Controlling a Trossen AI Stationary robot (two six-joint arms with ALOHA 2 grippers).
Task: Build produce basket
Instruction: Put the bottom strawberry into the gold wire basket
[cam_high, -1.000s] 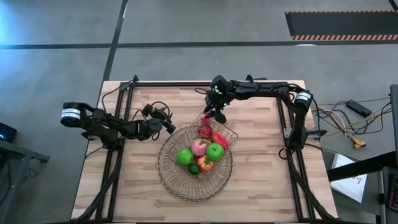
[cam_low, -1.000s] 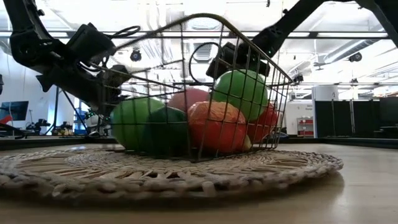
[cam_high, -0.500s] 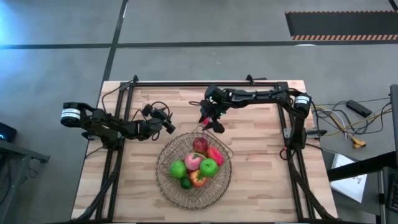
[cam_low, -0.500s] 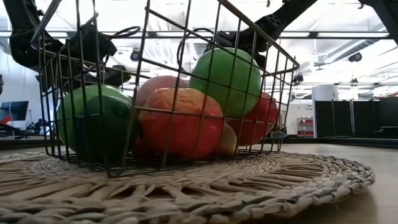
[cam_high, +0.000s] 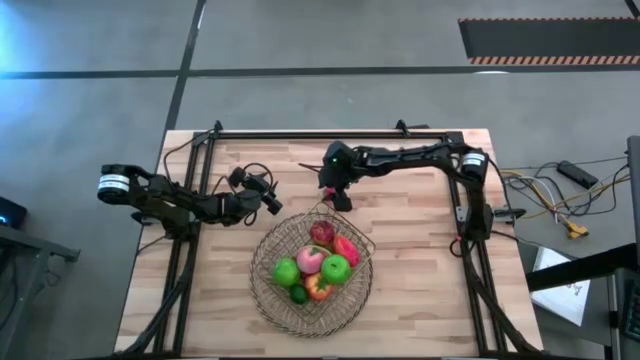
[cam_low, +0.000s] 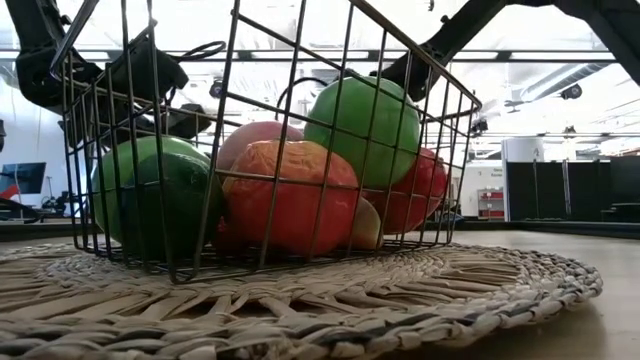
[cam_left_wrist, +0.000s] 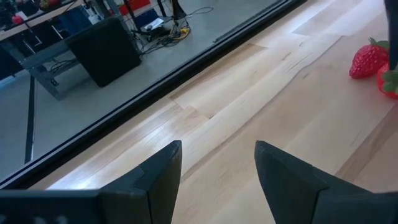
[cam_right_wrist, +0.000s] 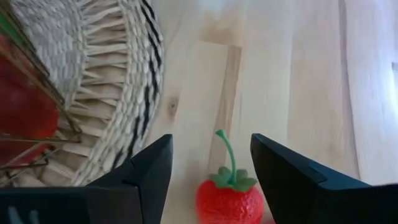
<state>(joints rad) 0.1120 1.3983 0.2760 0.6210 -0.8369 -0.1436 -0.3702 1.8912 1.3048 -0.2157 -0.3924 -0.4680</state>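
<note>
step: right arm lining up on a loose strawberry (cam_right_wrist: 229, 200) on the tabletop (cam_high: 420, 290), to go into the basket (cam_high: 312, 262)
right gripper (cam_high: 342, 196): fingers spread, nothing between them; hangs over the bare wood just beyond the mat's far edge, strawberry lies between the two fingers in the right wrist view
left gripper (cam_left_wrist: 216, 173): fingers spread, empty, waiting low over the tabletop left of the mat; two strawberries show ahead of it in its wrist view
basket: wire mesh, sits on the round woven mat (cam_high: 268, 300), middle of tabletop
produce in basket: two green apples (cam_high: 335, 268), peach (cam_high: 309, 260), red fruits, small dark-green lime at the near side
strawberry pose: on its side, green stem (cam_right_wrist: 227, 151) pointing away from the gripper, close to the mat's rim but apart from it
how to do it well: drop straight down with the fingers astride the berry body, not the stem; close on the widest part
risk: berry is small and rounded, likely to squirt out if pinched off-centre; fingers may scrape wood
next need: lift clear of the basket's wire rim before moving over it, release low over a gap between fruits
</note>
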